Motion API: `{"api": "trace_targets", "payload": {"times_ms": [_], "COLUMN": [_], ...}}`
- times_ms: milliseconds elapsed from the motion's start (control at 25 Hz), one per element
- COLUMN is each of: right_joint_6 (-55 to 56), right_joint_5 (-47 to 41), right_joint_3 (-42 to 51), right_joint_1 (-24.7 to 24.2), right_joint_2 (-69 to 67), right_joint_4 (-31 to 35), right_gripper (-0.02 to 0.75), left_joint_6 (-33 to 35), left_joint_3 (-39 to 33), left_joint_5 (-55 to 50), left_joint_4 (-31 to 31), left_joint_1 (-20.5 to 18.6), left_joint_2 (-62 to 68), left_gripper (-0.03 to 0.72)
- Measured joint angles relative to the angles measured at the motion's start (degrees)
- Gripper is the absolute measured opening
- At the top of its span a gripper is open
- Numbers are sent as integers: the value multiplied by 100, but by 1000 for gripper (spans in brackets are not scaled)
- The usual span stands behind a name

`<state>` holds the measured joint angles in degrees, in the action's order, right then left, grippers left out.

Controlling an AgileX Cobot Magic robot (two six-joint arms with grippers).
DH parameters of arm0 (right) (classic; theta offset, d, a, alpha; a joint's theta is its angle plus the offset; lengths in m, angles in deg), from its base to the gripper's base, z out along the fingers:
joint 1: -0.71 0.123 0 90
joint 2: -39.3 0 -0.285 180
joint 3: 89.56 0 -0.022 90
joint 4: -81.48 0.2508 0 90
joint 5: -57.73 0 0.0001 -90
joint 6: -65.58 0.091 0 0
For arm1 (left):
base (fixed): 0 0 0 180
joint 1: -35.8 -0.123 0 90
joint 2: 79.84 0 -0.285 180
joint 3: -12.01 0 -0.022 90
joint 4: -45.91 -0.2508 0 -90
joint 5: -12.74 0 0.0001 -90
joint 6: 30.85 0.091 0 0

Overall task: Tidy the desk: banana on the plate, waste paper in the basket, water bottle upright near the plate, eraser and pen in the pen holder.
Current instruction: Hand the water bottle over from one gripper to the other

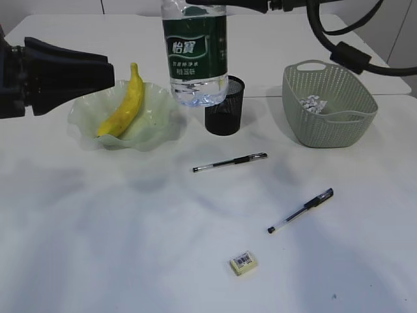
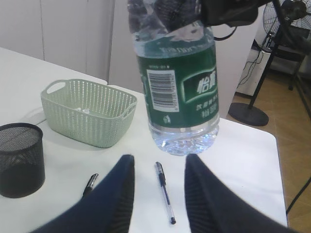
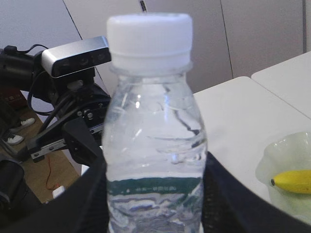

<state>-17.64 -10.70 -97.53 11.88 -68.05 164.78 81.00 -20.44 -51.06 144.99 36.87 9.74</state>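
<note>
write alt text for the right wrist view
An upright clear water bottle with a white cap fills the frame, gripped between the right gripper's dark fingers. A banana lies on a pale-green plate at right.

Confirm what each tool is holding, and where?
Right tool grips the water bottle upright around its upper body, lifted off the desk. Left tool holds nothing.

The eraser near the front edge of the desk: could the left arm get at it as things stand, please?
Probably yes: the left end effector is open and empty, and the eraser lies alone on bare desk, nothing crowding it.
</note>
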Motion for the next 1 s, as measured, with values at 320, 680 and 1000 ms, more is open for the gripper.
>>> {"api": "trace_targets", "payload": {"times_ms": [320, 680, 1000], "right_joint_6": [36, 68, 68], "right_joint_5": [0, 0, 11], "right_joint_3": [0, 0, 0], "right_joint_1": [80, 108, 362], "right_joint_2": [0, 0, 0], "right_joint_4": [60, 85, 85], "right_gripper": [358, 358, 358], "left_joint_6": [-89, -433, -584], "left_joint_3": [-9, -9, -9], "left_joint_5": [39, 26, -110], "left_joint_4": [172, 182, 182], "left_joint_1": [0, 0, 135], "left_joint_2": [58, 70, 70], "left_gripper": [411, 579, 640]}}
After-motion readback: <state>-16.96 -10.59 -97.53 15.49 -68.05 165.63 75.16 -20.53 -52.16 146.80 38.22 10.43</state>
